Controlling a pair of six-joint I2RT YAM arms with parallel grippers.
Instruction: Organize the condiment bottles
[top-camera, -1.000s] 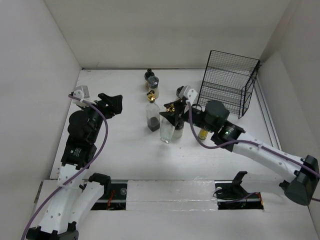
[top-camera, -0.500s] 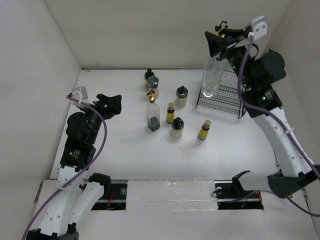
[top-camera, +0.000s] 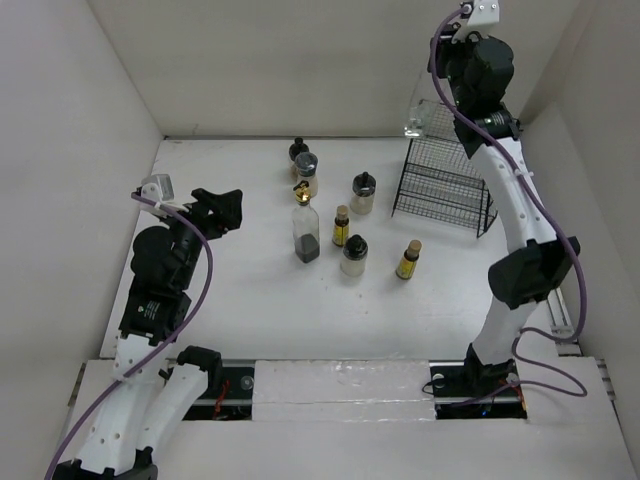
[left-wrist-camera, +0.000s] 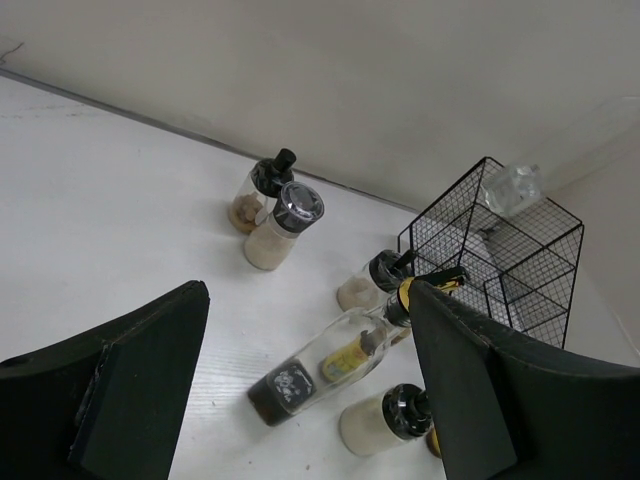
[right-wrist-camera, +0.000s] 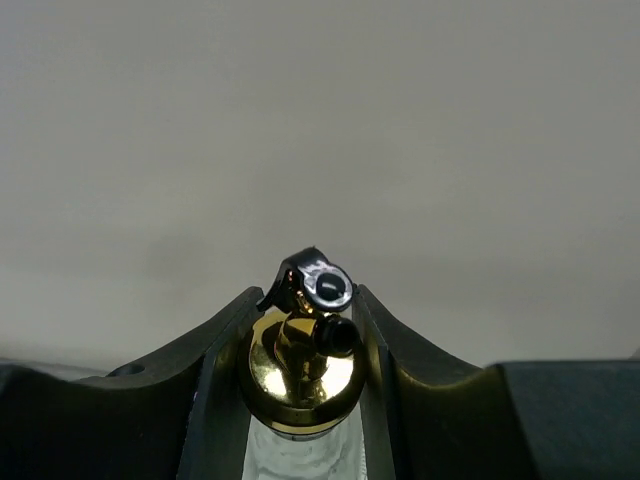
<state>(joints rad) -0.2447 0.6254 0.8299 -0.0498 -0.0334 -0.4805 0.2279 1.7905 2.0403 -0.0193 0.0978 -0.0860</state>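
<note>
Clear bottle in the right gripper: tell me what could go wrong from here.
1. The right gripper pinches the clear bottle only at its gold pourer, above the wire rack; a slip would likely drop glass onto the wires.
2. Lowered off-centre, its base may catch the rack's top rim and tilt.
</note>
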